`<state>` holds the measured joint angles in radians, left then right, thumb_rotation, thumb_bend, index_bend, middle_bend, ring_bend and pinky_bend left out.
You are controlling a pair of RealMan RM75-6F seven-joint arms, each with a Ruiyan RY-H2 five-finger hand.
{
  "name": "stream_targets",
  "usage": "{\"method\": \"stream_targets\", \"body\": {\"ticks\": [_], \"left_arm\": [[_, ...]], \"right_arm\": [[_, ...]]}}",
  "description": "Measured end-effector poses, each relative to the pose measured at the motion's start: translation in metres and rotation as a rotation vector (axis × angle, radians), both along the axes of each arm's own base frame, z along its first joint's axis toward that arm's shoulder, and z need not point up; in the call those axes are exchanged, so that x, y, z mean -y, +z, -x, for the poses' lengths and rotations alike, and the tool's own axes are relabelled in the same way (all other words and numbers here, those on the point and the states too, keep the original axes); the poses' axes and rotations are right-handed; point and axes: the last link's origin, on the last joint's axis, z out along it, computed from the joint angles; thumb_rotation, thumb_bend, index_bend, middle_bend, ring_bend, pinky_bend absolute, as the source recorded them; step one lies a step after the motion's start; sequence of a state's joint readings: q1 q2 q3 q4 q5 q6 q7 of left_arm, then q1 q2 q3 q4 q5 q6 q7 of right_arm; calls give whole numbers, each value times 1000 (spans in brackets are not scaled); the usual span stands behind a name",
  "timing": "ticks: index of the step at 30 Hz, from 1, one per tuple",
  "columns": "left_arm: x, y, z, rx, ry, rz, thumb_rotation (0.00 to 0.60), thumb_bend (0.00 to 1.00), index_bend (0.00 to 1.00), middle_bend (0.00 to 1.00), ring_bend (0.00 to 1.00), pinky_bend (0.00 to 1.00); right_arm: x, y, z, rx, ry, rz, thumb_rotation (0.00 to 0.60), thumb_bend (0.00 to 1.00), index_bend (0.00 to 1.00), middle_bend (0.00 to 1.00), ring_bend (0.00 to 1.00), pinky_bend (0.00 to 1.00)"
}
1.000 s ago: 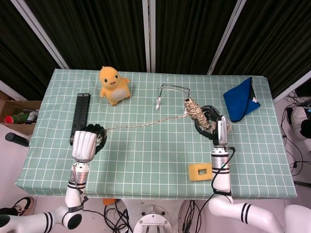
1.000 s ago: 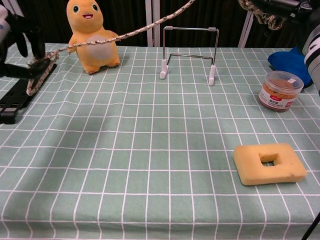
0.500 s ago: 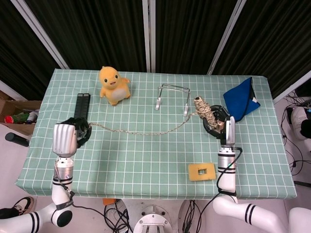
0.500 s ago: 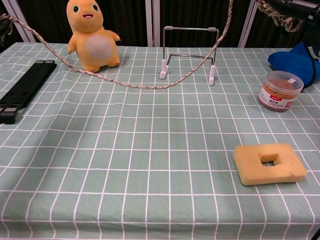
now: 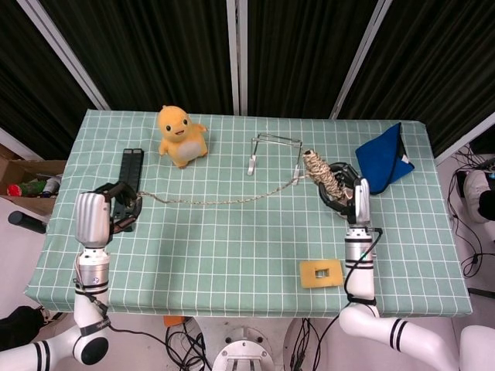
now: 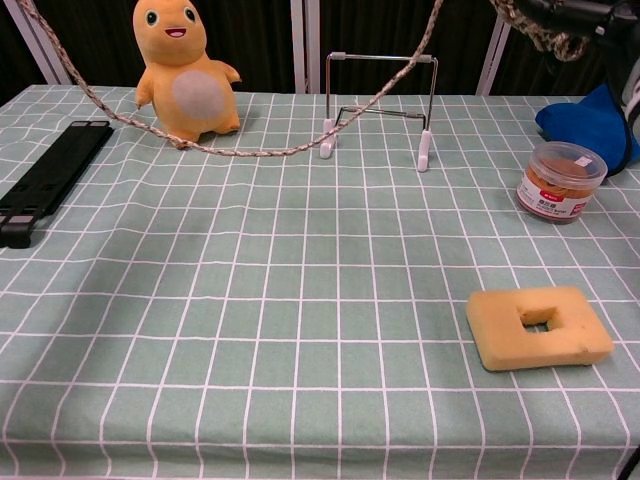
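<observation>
Clearly the right hand (image 5: 340, 193), right of centre, has its fingers clamped on the twine spool (image 5: 321, 173) while the left hand (image 5: 117, 210), at left, pinches the twine (image 5: 220, 201) end; unwinding, I judge, next needs wider separation

My table wears a green cloth with a white grid (image 5: 232, 232). Behind its far edge hang dark pleated curtains (image 5: 162, 54) between pale metal posts (image 5: 236, 54). Pale floor (image 5: 464, 224) with cables lies beyond its right edge.
</observation>
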<state>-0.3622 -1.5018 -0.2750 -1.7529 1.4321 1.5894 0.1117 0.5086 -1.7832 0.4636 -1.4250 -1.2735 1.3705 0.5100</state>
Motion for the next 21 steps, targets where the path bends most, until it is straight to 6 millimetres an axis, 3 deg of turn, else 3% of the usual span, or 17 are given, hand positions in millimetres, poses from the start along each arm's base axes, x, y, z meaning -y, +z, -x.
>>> {"method": "stream_targets", "body": {"ticks": [4,12,16,21], "left_arm": [[3,13,-21,88,-62,58,600,414,773,731,671,835],[11,41,-85,207,-225,203,600,414,773,732,672,835],[13,59,-127,236,-318,258,600,414,773,732,672,835],[4,71,-167,238,-406,296,600,414,773,732,672,836]], "right_arm": [[16,3,-15,-20,5,-5,600,628,817,626,614,842],[37,-23,-62,-127,116,-62,600,630,817,626,615,842],[45,-43,-88,-189,172,-97,600,630,817,626,615,842],[42,-72,-111,-234,238,-135,600,631,817,626,615,842]]}}
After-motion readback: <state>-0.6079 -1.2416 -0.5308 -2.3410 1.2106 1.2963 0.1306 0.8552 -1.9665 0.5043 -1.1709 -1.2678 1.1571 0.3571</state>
